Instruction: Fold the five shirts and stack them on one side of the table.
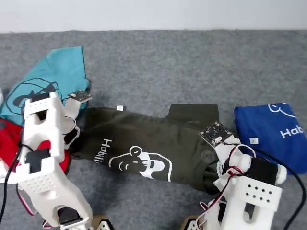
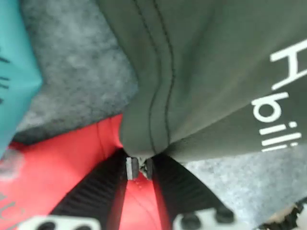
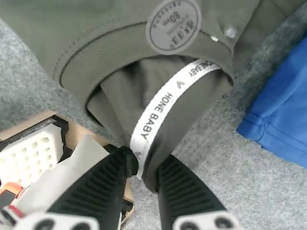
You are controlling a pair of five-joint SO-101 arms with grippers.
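A dark olive shirt (image 1: 144,143) with a white print lies stretched across the middle of the grey table. My left gripper (image 2: 138,168) is shut on its hem at the shirt's left end (image 2: 158,96), above a red shirt (image 2: 62,167). My right gripper (image 3: 143,168) is shut on the collar end of the olive shirt (image 3: 158,91), pinching the fabric and a white neck tape (image 3: 158,115). In the high view the left arm (image 1: 45,143) stands at the shirt's left and the right arm (image 1: 240,177) at its lower right.
A teal shirt (image 1: 53,79) lies at the back left, with the red shirt (image 1: 12,139) under the left arm. A folded blue shirt (image 1: 273,134) rests at the right edge. The grey felt (image 1: 192,62) behind the olive shirt is bare.
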